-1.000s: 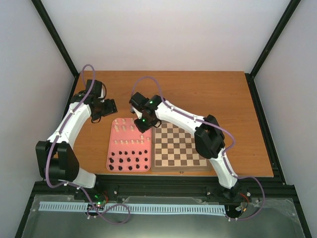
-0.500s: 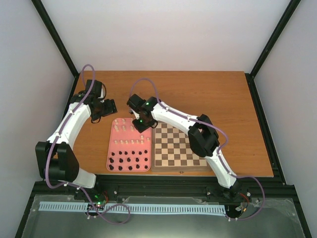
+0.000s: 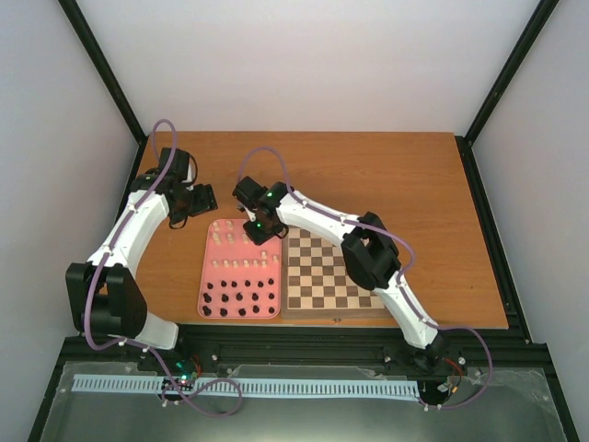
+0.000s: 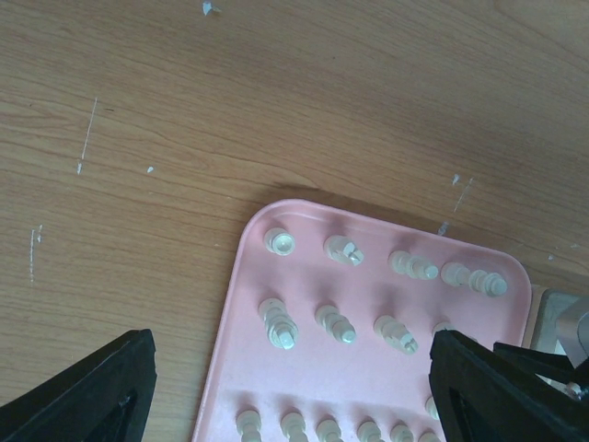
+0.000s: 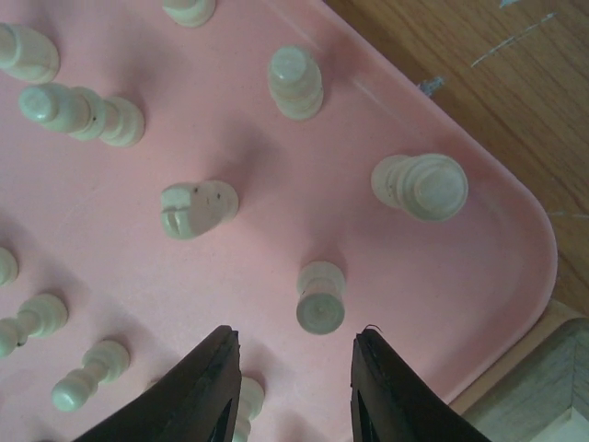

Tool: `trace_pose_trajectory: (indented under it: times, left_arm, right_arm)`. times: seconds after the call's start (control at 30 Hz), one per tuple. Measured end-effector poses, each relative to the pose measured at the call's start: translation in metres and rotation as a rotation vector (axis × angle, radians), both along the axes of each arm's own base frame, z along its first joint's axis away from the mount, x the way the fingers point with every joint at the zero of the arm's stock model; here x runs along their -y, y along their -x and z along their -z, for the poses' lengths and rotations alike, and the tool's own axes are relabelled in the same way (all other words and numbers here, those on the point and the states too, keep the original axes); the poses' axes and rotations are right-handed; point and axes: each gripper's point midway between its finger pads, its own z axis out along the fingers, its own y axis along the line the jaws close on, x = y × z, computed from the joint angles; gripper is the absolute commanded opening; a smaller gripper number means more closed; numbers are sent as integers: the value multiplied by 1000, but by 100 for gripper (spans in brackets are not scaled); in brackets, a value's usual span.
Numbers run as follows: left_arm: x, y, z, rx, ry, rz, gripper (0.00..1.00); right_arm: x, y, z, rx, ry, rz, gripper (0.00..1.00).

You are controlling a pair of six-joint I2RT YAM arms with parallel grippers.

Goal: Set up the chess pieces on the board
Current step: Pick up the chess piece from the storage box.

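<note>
Cream-white chess pieces (image 3: 241, 241) stand in rows on the far half of a pink tray (image 3: 203, 276), left of the wooden board (image 3: 331, 269), which carries no pieces. My right gripper (image 3: 260, 230) hovers over the tray's far right corner. In the right wrist view it (image 5: 294, 339) is open, and a small cream pawn (image 5: 320, 299) stands just beyond its fingertips, not touched. A wider cream piece (image 5: 421, 184) stands further out. My left gripper (image 4: 290, 345) is open wide above bare table just outside the tray's far left corner, holding nothing.
Black pieces (image 3: 239, 299) fill the tray's near rows. The board's corner (image 5: 566, 387) shows just past the tray's rim (image 5: 515, 221) in the right wrist view. Bare wooden table (image 3: 386, 175) lies behind the tray and board.
My right gripper has shifted a little left over the tray and its jaws have narrowed. The left arm has not moved.
</note>
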Motion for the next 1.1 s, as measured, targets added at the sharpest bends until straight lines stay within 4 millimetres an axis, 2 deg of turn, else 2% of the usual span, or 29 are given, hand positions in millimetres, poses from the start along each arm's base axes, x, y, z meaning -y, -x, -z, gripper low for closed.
trace_pose_trajectory:
  times: [0.17,0.63,1.1]
  left_arm:
    - [-1,0,0,0,-4,0,84]
    - [-1,0,0,-1,-5,0,83]
    - [-1,0,4,-14,-8,2,84]
  right_arm:
    - [-2,-3,3,8,3,0,30]
    - [-2,-8,13,-2,8,6,29]
    - [0,-12,21,-23,9,-3,3]
